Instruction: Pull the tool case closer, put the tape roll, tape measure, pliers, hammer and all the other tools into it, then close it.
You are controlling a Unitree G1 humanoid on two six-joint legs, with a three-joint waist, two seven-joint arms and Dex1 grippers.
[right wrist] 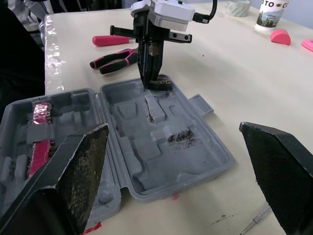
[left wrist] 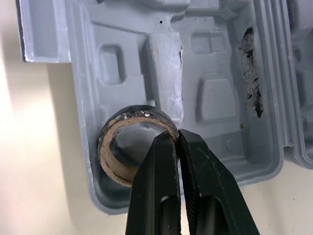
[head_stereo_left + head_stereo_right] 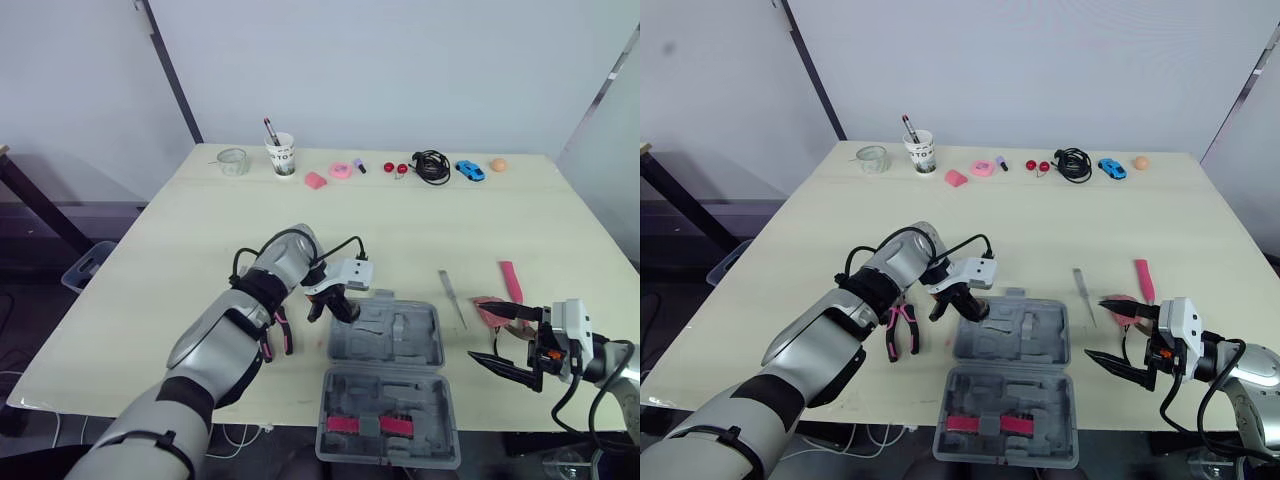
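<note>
Grey moulded plastic of the open tool case (image 3: 385,340) cradles the tape roll (image 2: 117,152) in a corner recess, the left gripper (image 2: 178,139) pinching its wall, seemingly to seat it there. The right gripper (image 3: 478,338) hangs spread wide beside the case, empty.

Left pincer (image 3: 333,311) pinched closed, right pincer (image 3: 478,332) spread wide

Tool case (image 3: 1025,338) open flat near table's (image 3: 820,250) 6 o'clock edge. Left gripper (image 3: 960,308) points down at case's 11 o'clock corner. Pliers (image 3: 898,332) on table at case's 9 o'clock. Right gripper (image 3: 1122,338) at case's 3 o'clock, fingers spread wide.
</note>
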